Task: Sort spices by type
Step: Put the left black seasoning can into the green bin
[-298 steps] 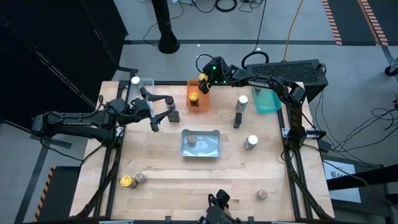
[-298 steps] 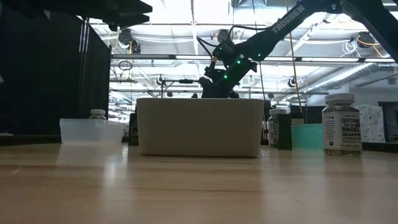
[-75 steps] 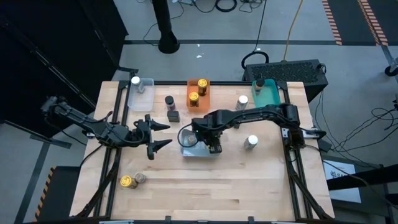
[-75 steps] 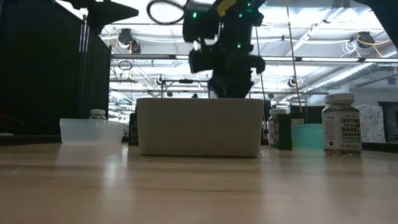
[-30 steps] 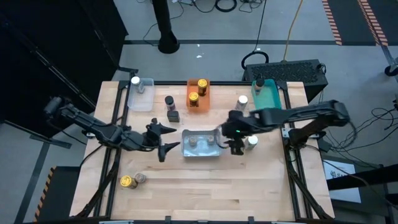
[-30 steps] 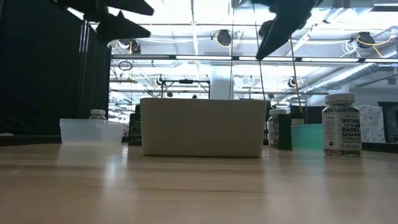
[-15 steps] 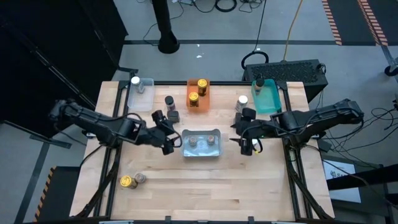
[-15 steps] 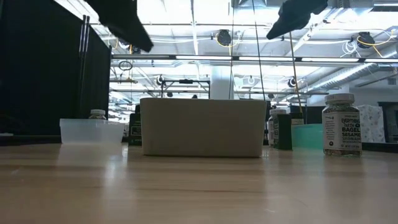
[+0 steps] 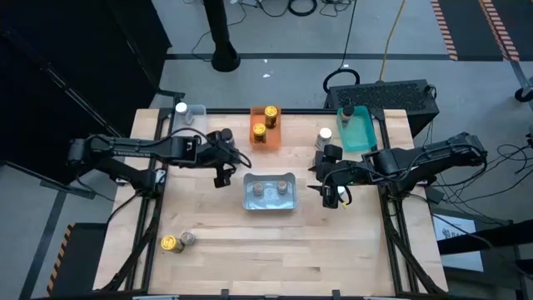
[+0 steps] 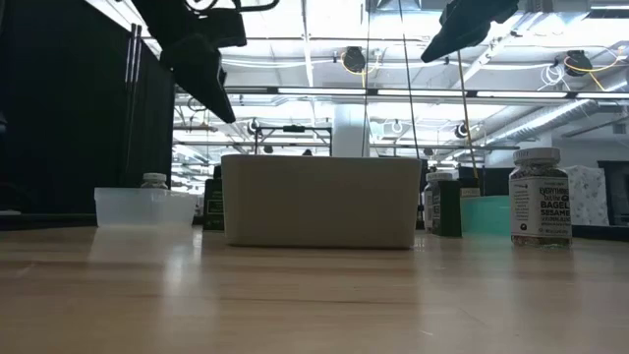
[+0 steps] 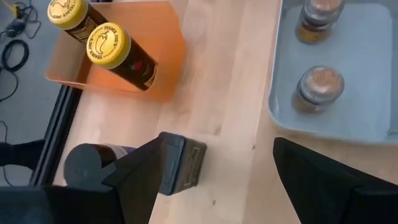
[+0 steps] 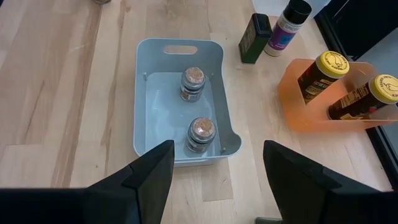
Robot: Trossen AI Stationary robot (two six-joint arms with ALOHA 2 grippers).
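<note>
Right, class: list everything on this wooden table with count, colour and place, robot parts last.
wooden table: one, pale
grey plastic bin: one, centre
brown-topped spice jars: two, in grey bin
orange plastic bin: one, far middle
yellow-lidded jars: two, in orange bin
clear plastic bin: one, far left, holding one white-lidded jar
teal bin: one, far right, holding one dark-lidded jar
black-capped bottle, dark rectangular tin: left of orange bin
white-capped jars: two, right of grey bin
gold-lidded jar, brown-lidded jar: near left
left gripper: open, above tin
right gripper: open, right of grey bin
</note>
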